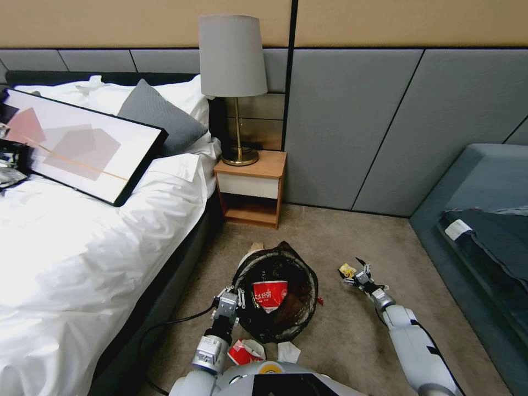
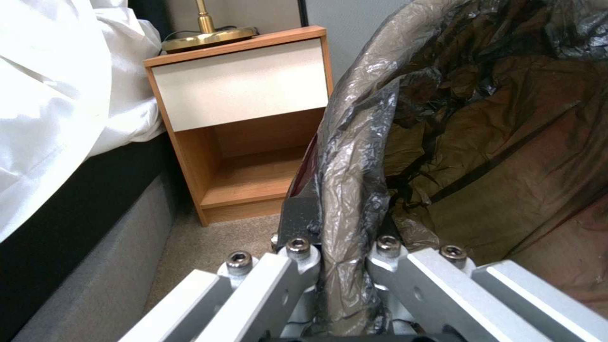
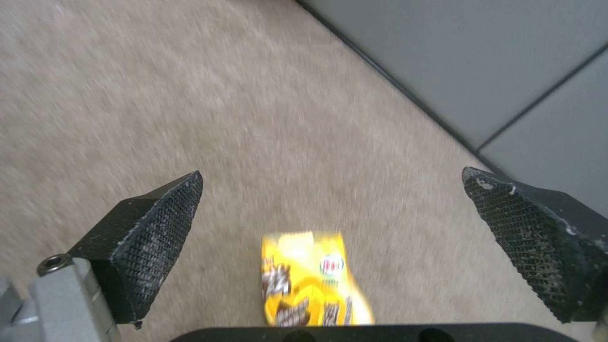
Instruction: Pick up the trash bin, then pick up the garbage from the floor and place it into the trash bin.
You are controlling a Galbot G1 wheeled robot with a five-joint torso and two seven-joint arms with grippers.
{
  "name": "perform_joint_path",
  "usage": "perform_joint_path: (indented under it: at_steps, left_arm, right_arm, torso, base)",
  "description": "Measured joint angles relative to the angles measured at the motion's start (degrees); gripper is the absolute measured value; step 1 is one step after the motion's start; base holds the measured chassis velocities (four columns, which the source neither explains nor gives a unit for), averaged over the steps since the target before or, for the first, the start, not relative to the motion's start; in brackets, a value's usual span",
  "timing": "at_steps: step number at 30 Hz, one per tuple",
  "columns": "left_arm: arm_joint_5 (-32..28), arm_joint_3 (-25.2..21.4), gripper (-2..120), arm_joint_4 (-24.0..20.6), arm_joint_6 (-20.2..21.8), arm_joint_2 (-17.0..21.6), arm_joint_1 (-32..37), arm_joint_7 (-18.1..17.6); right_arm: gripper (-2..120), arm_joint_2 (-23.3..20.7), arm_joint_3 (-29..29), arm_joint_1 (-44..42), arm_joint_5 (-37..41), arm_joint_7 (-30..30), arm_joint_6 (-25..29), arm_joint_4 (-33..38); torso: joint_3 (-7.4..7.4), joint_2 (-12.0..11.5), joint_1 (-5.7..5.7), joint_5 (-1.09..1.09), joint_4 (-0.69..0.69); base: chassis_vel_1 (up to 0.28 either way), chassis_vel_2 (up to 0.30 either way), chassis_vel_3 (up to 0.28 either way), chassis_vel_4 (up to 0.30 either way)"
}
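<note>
The trash bin [image 1: 300, 286], with a black liner, is tipped with its mouth toward me. My left gripper [image 1: 232, 294] is shut on its near-left rim. In the left wrist view that gripper [image 2: 342, 249] pinches the liner-covered rim [image 2: 355, 156]. A red-and-white paper cup [image 1: 269, 294] lies inside the bin. My right gripper [image 1: 355, 275] hangs open just above the carpet, with a yellow wrapper [image 1: 346, 269] at its fingertips. In the right wrist view the yellow wrapper [image 3: 313, 280] lies between the spread black fingers [image 3: 152, 228]. More garbage lies on the floor: a red-and-white wrapper [image 1: 245, 352], a white tissue [image 1: 287, 351], brown paper [image 1: 257, 247] and a red scrap [image 1: 320, 301].
A bed [image 1: 82, 236] with white sheets and a framed picture runs along the left. A wooden nightstand [image 1: 250, 190] with a lamp [image 1: 234, 82] stands behind the bin. A grey-blue sofa [image 1: 484, 220] borders the right. A black cable [image 1: 165, 324] runs beside the bed.
</note>
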Motion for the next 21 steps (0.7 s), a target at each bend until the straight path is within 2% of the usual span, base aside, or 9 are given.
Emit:
perform_joint_path:
  at_steps: [10,21]
  left_arm:
    - [0.00,-0.18,1,0.06,-0.10,0.01,0.00,-0.03]
    - [0.00,-0.33,1,0.06,-0.34,-0.02,0.13,-0.02]
  right_arm:
    - [100,0.51,-0.07,5.94,-1.32,2.98,-0.03,-10.94]
    - [100,2.40,-0.52,8.73,0.14,5.47,-2.21,-16.18]
  torso:
    - [0.00,0.00,0.00,0.00,0.00]
    - [0.00,0.00,0.00,0.00,0.01]
  base:
    - [0.000,0.000,0.000,0.000]
    - [0.000,0.000,0.000,0.000]
